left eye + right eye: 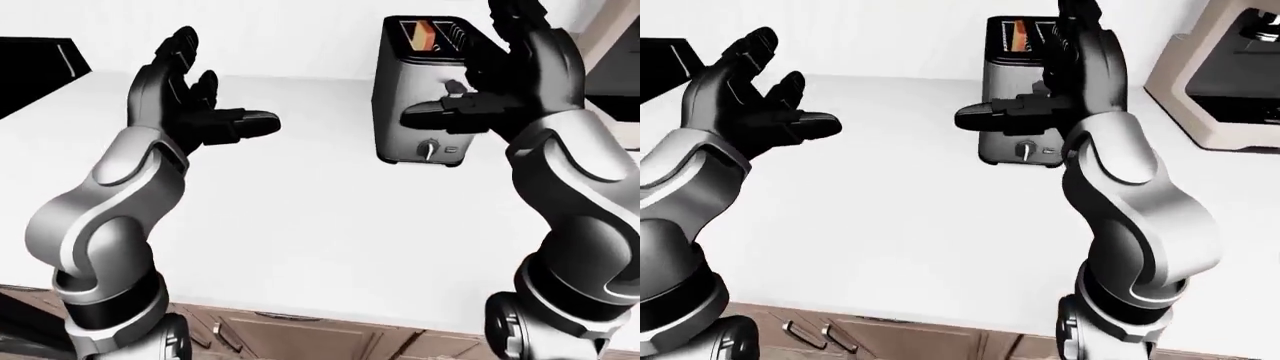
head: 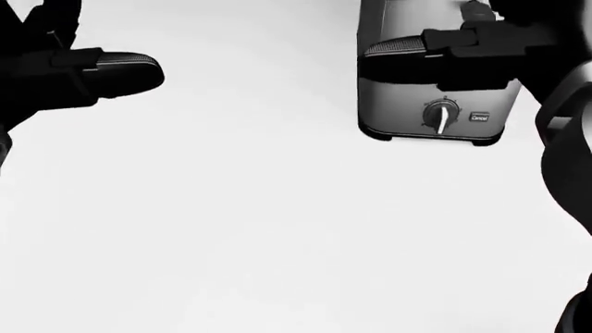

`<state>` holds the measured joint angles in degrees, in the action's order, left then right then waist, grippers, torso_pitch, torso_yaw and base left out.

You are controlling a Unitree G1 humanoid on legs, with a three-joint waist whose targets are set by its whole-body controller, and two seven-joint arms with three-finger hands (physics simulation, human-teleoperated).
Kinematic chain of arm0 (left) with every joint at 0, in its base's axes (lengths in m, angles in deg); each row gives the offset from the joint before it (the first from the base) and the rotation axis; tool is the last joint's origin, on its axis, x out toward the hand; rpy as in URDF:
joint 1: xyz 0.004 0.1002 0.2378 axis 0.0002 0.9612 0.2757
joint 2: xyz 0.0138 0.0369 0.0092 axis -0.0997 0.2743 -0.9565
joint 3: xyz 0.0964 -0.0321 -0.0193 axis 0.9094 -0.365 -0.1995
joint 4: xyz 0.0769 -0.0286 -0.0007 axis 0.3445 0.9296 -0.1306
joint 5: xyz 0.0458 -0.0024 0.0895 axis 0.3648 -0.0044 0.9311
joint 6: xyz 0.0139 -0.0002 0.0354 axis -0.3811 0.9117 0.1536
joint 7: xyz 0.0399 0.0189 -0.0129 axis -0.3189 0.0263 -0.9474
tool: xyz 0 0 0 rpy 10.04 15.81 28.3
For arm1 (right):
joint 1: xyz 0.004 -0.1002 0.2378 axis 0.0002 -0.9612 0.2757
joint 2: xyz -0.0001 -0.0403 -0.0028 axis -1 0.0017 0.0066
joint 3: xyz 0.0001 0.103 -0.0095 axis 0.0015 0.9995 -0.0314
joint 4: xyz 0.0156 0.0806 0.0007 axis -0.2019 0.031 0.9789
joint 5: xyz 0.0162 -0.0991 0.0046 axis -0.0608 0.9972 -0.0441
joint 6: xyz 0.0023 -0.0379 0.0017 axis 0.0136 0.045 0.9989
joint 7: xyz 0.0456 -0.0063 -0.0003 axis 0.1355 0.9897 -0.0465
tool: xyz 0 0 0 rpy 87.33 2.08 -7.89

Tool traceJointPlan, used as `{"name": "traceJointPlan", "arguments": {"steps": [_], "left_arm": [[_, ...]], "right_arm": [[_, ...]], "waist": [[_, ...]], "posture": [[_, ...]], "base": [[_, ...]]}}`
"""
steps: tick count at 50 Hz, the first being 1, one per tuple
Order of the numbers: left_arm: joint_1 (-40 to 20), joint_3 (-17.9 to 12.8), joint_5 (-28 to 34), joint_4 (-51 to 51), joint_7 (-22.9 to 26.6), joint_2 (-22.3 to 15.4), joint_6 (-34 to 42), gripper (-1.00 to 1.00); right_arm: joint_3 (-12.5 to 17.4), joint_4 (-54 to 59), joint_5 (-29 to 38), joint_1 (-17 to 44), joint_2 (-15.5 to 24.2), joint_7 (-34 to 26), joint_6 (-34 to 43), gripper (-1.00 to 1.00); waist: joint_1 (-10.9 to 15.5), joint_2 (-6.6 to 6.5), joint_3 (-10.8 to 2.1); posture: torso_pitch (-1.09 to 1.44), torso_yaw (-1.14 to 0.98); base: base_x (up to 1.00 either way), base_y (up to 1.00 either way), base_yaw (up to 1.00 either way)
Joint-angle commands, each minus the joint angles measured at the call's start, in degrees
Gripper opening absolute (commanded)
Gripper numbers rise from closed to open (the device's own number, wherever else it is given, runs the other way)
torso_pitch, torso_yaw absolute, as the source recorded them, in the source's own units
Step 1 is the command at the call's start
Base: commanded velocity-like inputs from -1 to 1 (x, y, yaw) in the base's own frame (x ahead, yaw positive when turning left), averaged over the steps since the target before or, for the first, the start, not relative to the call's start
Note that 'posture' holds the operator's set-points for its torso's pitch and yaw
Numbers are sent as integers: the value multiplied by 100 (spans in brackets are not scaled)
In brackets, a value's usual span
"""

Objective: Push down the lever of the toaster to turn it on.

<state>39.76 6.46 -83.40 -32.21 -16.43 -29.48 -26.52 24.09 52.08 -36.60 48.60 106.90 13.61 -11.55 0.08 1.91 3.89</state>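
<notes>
Both sets of fingers are spread wide and hold nothing — the right hand (image 1: 520, 82) is raised against the brushed-metal, boxy toaster (image 1: 420, 131) on the smooth white counter (image 1: 300, 217), the left hand (image 1: 185, 105) well apart — so this looks like the approach, and next a fingertip must find the lever, hidden behind the hand.

One toaster (image 1: 425, 105), one coffee machine (image 1: 1230, 75), two hands.
</notes>
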Motion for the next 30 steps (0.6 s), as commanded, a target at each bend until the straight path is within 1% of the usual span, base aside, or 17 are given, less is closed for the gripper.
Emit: {"name": "traceJointPlan", "arguments": {"steps": [1, 4, 6, 7, 9, 10, 11, 13, 16, 20, 24, 30], "left_arm": [[-245, -146, 6, -173, -31, -104, -208, 100], [-249, -129, -8, -167, -52, -109, -213, 100], [-243, -116, -2, -160, -51, -105, -226, 100], [-250, -116, -14, -178, -63, -102, -204, 100], [-226, -104, 9, -155, -41, -102, -247, 100], [-263, -120, -26, -198, -85, -97, -175, 100], [-245, -115, -17, -196, -72, -97, -205, 100], [-240, -119, -22, -212, -88, -91, -200, 100], [-250, -118, -14, -178, -101, -66, -230, 100], [-370, -67, 120, 121, -55, -92, -429, 100], [-402, 39, 348, 429, 65, -81, -695, 100], [-516, 65, 584, 785, 242, -70, -851, 100]], "right_arm": [[23, -143, 57, 230, 61, 16, -112, 100], [21, -165, 93, 248, 73, -5, -103, 100], [13, -152, 111, 239, 64, -23, -120, 100], [7, -151, 124, 236, 66, -33, -121, 100], [16, -166, 130, 246, 57, -43, -99, 100], [18, -175, 133, 248, 52, -50, -87, 100], [11, -176, 139, 248, 46, -59, -81, 100], [3, -178, 154, 237, 39, -73, -83, 100], [0, -173, 172, 229, 23, -96, -74, 100], [-7, 50, 273, 226, 61, -195, -207, 100], [-16, 363, 350, 539, 180, -279, -159, 100], [10, 672, 452, 647, 271, -401, -276, 100]], "waist": [[37, 31, -179], [16, 5, -150], [-16, -81, -125], [-33, -154, -125], [-69, -393, -171], [-69, -362, -166], [-64, -315, -136], [-56, -277, -206], [-23, -243, -222], [13, -220, -233], [29, -215, -253], [41, -227, -268]], "posture": [[0, 0], [0, 0], [0, 0], [0, 0], [0, 0], [0, 0], [0, 0], [0, 0], [0, 0], [0, 0], [0, 0], [0, 0]], "base": [[0, 0, 0], [0, 0, 0], [0, 0, 0], [0, 0, 0], [0, 0, 0], [0, 0, 0], [0, 0, 0], [0, 0, 0], [0, 0, 0], [0, 0, 0], [0, 0, 0], [0, 0, 0]]}}
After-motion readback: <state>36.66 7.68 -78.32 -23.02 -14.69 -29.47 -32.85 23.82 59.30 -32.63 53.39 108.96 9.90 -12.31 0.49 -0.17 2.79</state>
